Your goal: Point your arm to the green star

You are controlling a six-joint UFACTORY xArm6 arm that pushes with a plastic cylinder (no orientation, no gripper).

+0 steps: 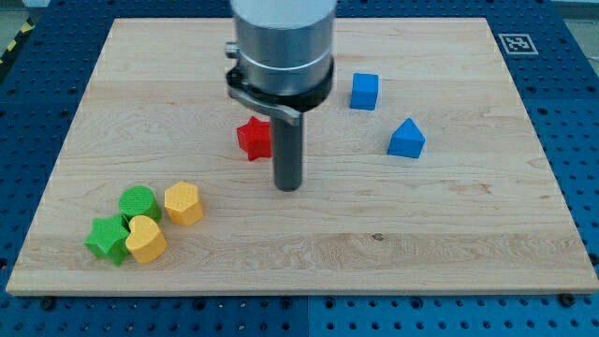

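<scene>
Well apart — my tip (288, 185), green star (108, 240) lower-left

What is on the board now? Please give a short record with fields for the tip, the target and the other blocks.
tip: my tip near the board's middle, just below and right of the red star
target: green star, bottom left, far from the tip
cluster: green cylinder, yellow heart and yellow hexagon crowd beside the target
other blocks: blue cube and blue triangular block, upper right
surface: wooden board
</scene>
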